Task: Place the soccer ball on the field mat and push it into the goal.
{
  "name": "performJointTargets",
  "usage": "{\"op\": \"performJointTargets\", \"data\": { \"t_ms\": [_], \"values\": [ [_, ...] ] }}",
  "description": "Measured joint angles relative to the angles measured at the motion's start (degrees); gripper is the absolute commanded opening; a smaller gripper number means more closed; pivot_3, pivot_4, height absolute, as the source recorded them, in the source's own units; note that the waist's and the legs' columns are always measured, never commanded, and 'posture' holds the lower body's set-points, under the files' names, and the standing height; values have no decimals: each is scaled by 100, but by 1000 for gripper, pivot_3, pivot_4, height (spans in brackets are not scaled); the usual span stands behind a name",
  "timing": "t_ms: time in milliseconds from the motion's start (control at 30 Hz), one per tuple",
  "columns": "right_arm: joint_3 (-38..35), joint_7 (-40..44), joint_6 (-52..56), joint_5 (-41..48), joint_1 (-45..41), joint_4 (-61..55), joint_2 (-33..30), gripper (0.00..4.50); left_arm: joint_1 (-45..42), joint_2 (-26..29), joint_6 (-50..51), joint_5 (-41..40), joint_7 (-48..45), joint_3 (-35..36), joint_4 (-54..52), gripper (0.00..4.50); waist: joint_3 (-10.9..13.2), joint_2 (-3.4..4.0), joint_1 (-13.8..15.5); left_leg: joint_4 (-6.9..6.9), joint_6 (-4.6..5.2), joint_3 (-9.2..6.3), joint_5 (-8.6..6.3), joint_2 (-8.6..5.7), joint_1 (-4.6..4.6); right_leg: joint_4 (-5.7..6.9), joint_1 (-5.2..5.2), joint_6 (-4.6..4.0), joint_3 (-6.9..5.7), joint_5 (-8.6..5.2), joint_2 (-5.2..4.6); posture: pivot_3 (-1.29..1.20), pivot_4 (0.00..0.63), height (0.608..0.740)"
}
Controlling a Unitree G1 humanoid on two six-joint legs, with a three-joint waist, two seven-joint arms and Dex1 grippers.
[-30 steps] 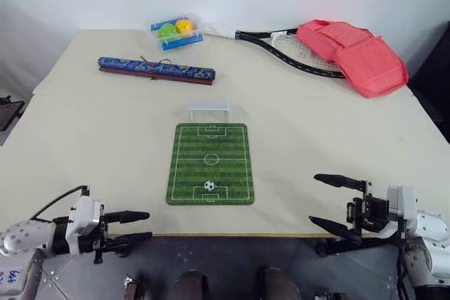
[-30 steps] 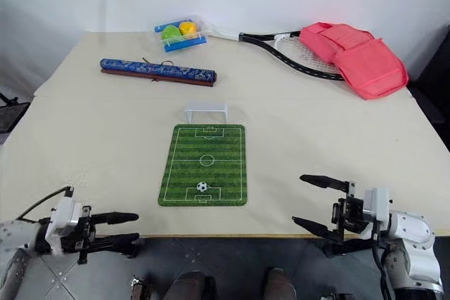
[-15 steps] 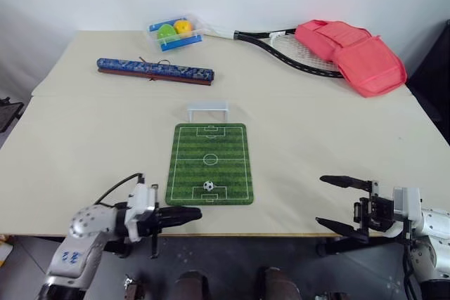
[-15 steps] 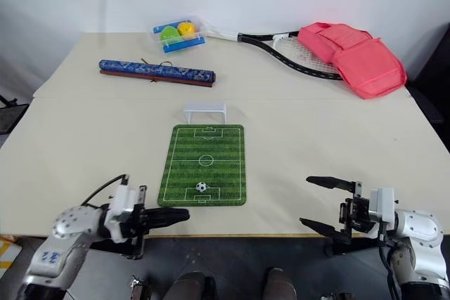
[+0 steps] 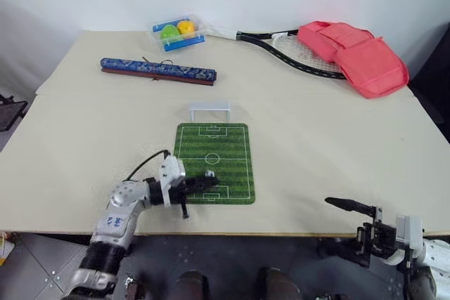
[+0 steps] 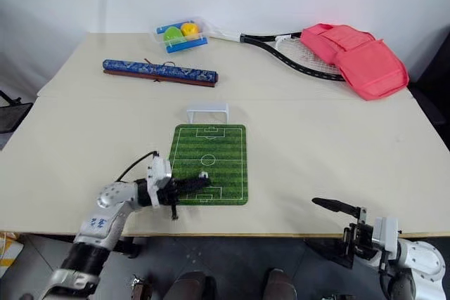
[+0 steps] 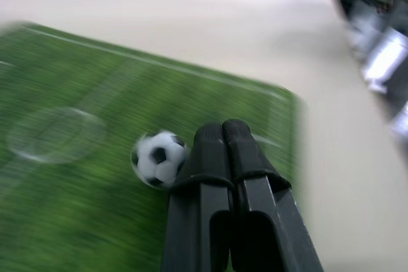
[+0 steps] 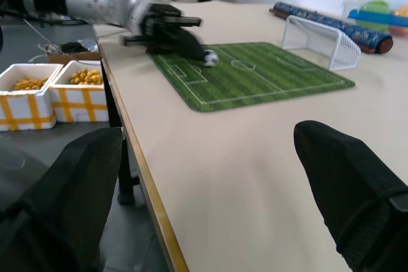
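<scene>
The soccer ball [image 7: 159,157] already lies on the near end of the field mat [image 5: 230,152], the left gripper [image 7: 222,130], fingers pressed together, just behind it, so only the push to the goal [image 5: 209,110] at the far edge remains

I can read no words, brand names or numbers anywhere; the field mat [image 5: 214,161] carries only white pitch lines, a centre circle and penalty boxes, with no lettering; some small dark marks sit on my left arm's grey casing [image 5: 112,221], too small for me to make out.
</scene>
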Motion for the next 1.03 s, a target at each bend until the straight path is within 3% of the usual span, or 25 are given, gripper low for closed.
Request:
{"op": "performJointTargets", "data": {
  "t_ms": [100, 167, 267, 333, 533, 667, 900, 1033],
  "values": [
    [-33, -589, -25, -224, 10, -202, 276, 4500, -483, -88, -386, 168, 313, 131, 545, 32, -1, -2, -16, 3, 0, 3, 0, 0, 1, 2, -1, 0, 2, 3, 0, 0, 150, 740],
    [-83, -1423, 45, -423, -117, -437, 674, 4500, -856, -146, -758, 252, 437, 249, 1067, 32, -1, -3, -40, 3, -2, 6, 1, 2, 0, 5, -6, -4, 2, 5, 0, 0, 150, 740],
    [-8, -2336, 248, -581, -259, -861, 1116, 4500, -1011, -100, -934, 42, -41, 343, 1191, 32, -2, -2, -50, 0, -2, 7, 1, 2, -2, 7, -11, -4, 3, 5, 0, 0, 150, 740],
    [152, -2618, 316, -647, -359, -1052, 1229, 4500, -735, 225, -804, -190, -479, 411, 922, 32, -2, -1, -99, -4, -2, 8, 0, 4, -3, 6, -16, -5, 3, 5, 2, 0, 150, 740],
    [341, -2589, 375, -642, -513, -1148, 1202, 4500, 641, 1219, -258, -811, -899, 1200, -198, 32, -1, -1, -173, -10, 1, 4, -1, 6, -1, 3, -14, -5, 4, 5, 2, 0, 150, 740],
    [326, -2378, 381, -553, -804, -883, 984, 4500, 1682, 1597, 120, -1130, -412, 2340, -814, 32, 0, 0, -168, -9, 3, 2, -3, 10, -1, 3, -13, -6, 5, 5, 1, 0, 150, 740],
    [320, -2272, 497, -469, -1469, -440, 918, 4500, 2457, 1333, 547, -1294, 982, 3662, -1278, 32, 0, 0, -189, -12, 0, 3, -6, 11, 1, 2, -14, -6, 6, 5, 1, 0, 150, 740],
    [345, -2224, 551, -468, -1626, -253, 889, 4500, 2810, 956, 475, -1139, 1495, 3753, -1608, 32, 0, -1, -156, -14, 0, 3, -6, 10, -2, 1, -16, -7, 3, 5, 1, 0, 150, 740]
  ]
}}
